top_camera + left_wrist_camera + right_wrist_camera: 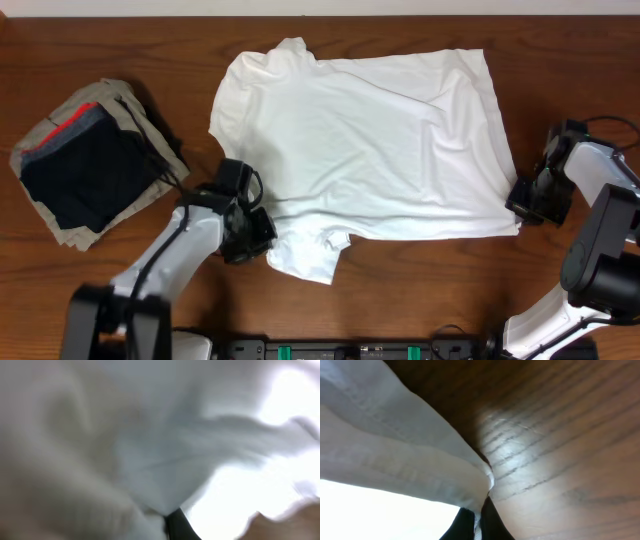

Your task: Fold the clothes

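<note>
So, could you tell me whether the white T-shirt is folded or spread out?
Spread out, not folded: the T-shirt lies open across the table, wrinkled, with both sleeves and its whole body showing.

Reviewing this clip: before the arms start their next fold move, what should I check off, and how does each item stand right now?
1. Right tool grips the white T-shirt: ok, the hem is pinched in it.
2. Left tool grips the shirt: ok, the fabric is pinched in it.
3. Shirt spread flat: not ok, it is wrinkled and the sleeve by the left tool is bunched.
4. Folded pile apart from the shirt: ok.
5. Shirt fully on the table: ok.
</note>
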`<state>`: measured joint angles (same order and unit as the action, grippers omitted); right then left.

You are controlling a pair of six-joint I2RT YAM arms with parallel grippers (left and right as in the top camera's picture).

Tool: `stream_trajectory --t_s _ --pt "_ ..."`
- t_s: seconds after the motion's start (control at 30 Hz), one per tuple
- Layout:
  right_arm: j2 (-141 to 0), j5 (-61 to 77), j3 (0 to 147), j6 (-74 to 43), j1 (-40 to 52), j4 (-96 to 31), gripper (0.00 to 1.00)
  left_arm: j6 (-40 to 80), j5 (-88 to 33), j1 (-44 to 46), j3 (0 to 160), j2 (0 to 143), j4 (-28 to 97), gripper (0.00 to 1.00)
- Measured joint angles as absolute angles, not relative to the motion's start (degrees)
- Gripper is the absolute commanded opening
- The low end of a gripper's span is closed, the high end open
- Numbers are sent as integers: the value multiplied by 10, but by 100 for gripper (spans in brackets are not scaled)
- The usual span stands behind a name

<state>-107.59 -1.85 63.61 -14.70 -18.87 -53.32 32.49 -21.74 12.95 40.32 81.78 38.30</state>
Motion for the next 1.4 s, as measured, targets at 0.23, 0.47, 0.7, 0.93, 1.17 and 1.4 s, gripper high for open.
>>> stream_trajectory --t_s 0.23,0.47,0.7,0.93,1.17,1.4 --pt "-1037 28 622 -130 -193 -528 1 295 -226 130 420 654 387 6" --pt "-919 43 622 -128 -193 -546 1 288 -208 130 421 536 406 6" --pt "-853 46 622 -128 -193 -565 1 284 -139 130 421 491 437 6" --pt "-811 32 622 -141 -193 -609 1 284 -104 130 421 491 438 6" --pt "-805 17 622 -159 -193 -630 1 284 -87 106 421 482 437 6" --pt "-805 22 621 -170 -193 -564 1 284 -53 75 421 485 349 6"
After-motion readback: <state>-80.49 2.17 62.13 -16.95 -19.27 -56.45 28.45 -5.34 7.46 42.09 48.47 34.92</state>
